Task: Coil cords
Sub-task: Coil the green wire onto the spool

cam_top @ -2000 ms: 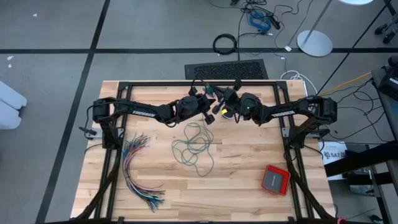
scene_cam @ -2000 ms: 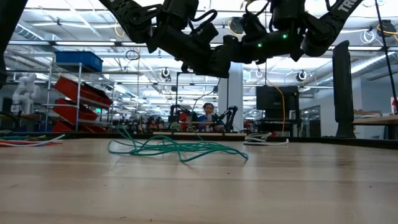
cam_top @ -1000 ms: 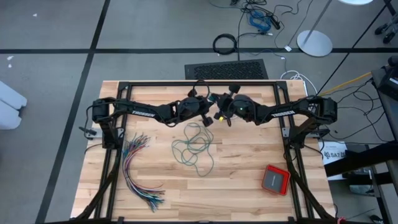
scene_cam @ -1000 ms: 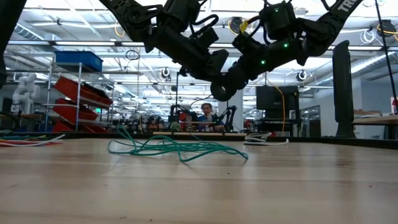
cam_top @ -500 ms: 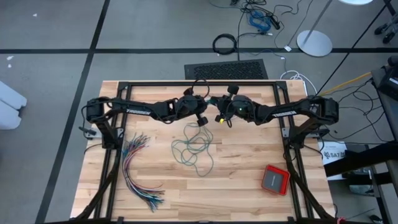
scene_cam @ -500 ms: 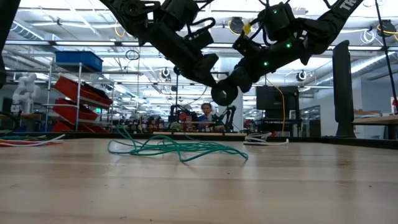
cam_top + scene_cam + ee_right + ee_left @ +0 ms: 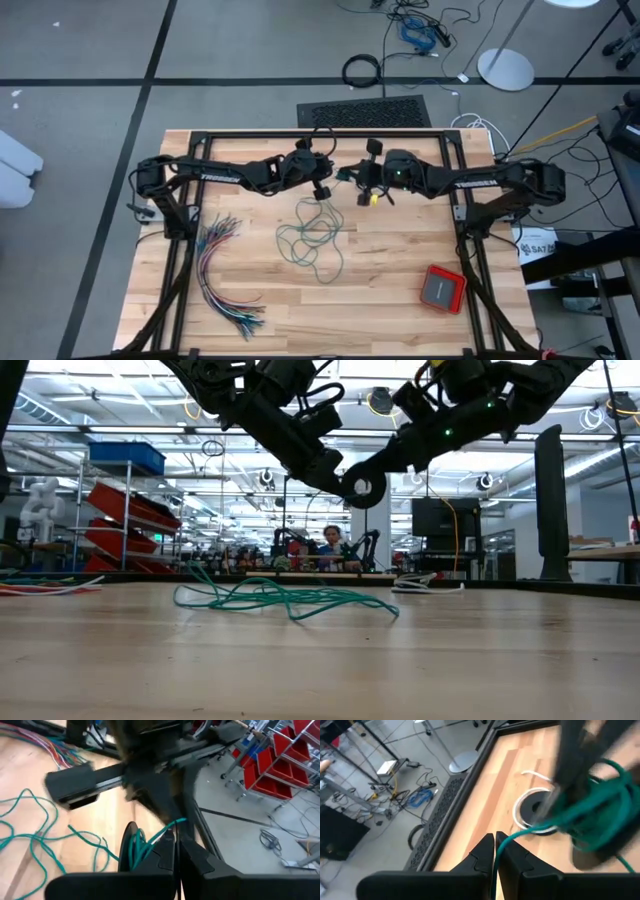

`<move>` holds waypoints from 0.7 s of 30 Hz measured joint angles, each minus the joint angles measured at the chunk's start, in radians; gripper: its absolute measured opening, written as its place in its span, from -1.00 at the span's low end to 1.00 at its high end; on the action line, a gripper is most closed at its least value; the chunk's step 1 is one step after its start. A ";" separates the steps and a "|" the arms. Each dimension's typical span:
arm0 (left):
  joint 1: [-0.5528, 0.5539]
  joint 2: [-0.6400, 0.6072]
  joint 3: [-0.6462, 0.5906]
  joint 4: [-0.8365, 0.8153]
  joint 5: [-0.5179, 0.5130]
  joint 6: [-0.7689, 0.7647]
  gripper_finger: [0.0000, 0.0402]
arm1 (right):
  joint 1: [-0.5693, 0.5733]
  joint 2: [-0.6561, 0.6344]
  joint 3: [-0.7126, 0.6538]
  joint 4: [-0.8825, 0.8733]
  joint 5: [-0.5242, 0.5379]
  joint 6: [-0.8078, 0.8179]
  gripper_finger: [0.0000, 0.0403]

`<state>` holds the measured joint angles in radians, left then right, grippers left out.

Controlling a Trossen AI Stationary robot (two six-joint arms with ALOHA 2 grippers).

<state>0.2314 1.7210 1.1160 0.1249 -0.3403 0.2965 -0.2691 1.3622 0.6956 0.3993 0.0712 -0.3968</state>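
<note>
High view: the 2 claws meet above the table's far middle. The left gripper (image 7: 495,851) and the right gripper (image 7: 176,849) are each clamped on the teal-green cord (image 7: 312,232), whose loose tangle lies on the table (image 7: 400,300) just below them.

Large open robotics lab or workshop is showing beyond the wooden tabletop (image 7: 320,660): red parts bins (image 7: 125,525) sitting on racks, a blue crate (image 7: 125,457) above, ceiling strip lights running back, monitors standing, a person (image 7: 331,543) sitting at a distant bench, cables (image 7: 420,30) trailing over grey floor.
</note>
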 joint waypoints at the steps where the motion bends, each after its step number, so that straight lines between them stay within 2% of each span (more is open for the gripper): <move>1: 0.000 0.000 0.000 0.000 0.008 0.001 -0.88 | 0.002 -0.007 0.000 -0.002 -0.003 0.000 -1.00; 21: 0.018 0.001 0.005 -0.007 0.008 0.025 -0.88 | 0.003 -0.076 0.000 0.027 0.057 0.044 -1.00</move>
<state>0.2491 1.7218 1.1206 0.1175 -0.3321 0.3210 -0.2661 1.2863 0.6956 0.4264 0.1286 -0.3524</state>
